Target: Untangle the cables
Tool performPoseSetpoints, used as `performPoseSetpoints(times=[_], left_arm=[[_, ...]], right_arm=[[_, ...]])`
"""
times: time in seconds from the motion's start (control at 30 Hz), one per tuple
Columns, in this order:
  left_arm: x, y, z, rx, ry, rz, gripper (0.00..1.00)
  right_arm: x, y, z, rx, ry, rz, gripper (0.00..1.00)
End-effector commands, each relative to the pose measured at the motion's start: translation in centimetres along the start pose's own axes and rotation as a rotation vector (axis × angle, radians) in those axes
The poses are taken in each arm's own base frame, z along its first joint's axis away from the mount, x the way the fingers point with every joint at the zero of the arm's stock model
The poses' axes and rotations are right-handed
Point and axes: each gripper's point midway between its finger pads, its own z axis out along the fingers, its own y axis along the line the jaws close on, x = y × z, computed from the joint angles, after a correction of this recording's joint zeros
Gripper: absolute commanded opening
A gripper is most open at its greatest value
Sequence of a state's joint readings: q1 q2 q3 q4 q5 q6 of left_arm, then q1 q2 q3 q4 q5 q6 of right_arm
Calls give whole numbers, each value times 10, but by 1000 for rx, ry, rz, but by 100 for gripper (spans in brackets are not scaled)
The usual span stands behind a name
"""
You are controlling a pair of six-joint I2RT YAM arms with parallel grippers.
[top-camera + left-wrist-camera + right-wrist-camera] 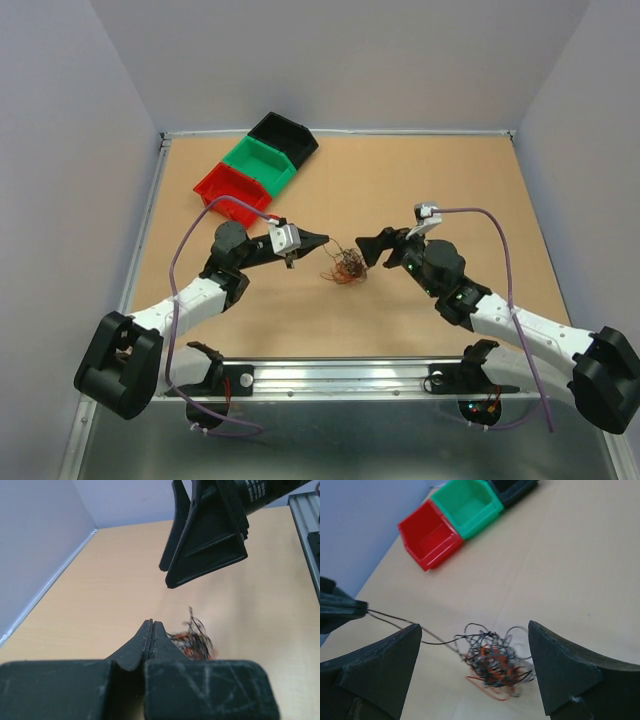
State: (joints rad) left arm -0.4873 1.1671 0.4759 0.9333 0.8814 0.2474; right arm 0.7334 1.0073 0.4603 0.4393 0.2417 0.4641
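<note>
The cables [346, 267] are a small curly tangle of red, orange-brown and dark wires hanging from my left gripper over mid-table. The tangle also shows in the right wrist view [495, 662] and in the left wrist view [197, 642]. My left gripper [322, 240] is shut on a dark wire just left of the tangle. In the right wrist view that wire [395, 622] runs taut from the left gripper [342, 611] to the tangle. My right gripper [372, 249] is open and empty, hovering just right of and above the tangle, which lies between its fingers [380, 665].
Three small bins stand in a row at the back left: red [228, 190], green [260, 163] and black [283, 137]. The two gripper tips are close together over the tangle. Grey walls enclose the table on three sides.
</note>
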Motion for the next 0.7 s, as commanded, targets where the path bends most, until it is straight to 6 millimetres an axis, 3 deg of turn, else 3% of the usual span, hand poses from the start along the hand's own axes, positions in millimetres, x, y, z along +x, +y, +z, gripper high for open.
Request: performPoseSetpoints(times=[0.0,0.27,0.43,0.67], left_arm=[[-30,-4,11,68,-67,96,0],[-27,-10,13,104,-54,90,0],[-31,-14,14,123,-60,86,0],[-40,-20,14,161,-74,66,0]], right_arm=[[-13,49,-8,-281,-47,-89,90],[9,77,-5,-393,12,-160,83],[21,68,10,-291,41,-198,82],[37,74,25,-233,52,-227,81]])
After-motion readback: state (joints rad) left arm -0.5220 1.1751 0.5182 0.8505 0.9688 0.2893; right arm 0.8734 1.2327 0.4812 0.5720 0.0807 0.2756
